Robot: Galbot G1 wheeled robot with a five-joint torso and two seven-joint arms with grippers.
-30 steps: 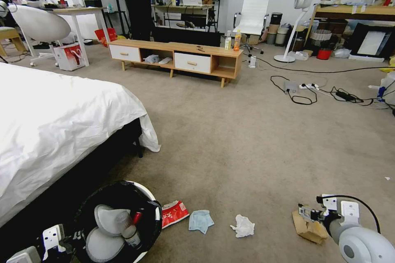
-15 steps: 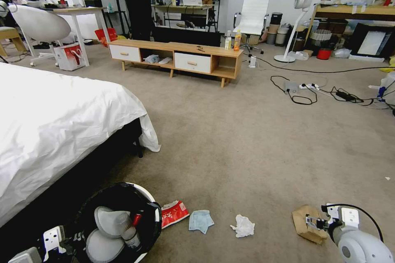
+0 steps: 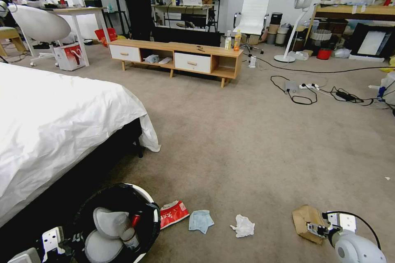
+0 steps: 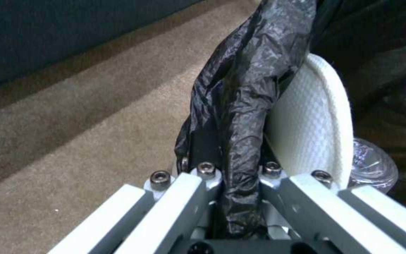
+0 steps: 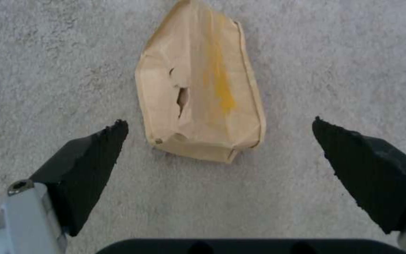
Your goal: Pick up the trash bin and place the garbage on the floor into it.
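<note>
The trash bin (image 3: 145, 192), white with a black liner, hangs at the lower left of the head view. A bottle (image 3: 128, 233) and a red can (image 3: 137, 218) lie between its white flaps. My left gripper (image 3: 53, 240) is shut on the bin's bag-covered rim (image 4: 245, 91). On the floor (image 3: 255, 152) lie a red-white snack wrapper (image 3: 173, 213), a blue face mask (image 3: 200, 220), a white tissue wad (image 3: 243, 226) and a brown paper bag (image 3: 305, 216). My right gripper (image 3: 317, 228) hovers open just over the bag (image 5: 203, 88), with one finger on either side of its near end.
A bed (image 3: 53, 123) with white sheets fills the left side, close to the bin. A low wooden cabinet (image 3: 177, 59) stands at the back with an orange drink bottle (image 3: 237, 40) on it. Cables (image 3: 312, 90) and a standing fan (image 3: 298, 20) are at the far right.
My right gripper has dropped lower and drawn back toward me over the paper bag, so more of the bag shows. The left gripper and the bin have barely moved.
</note>
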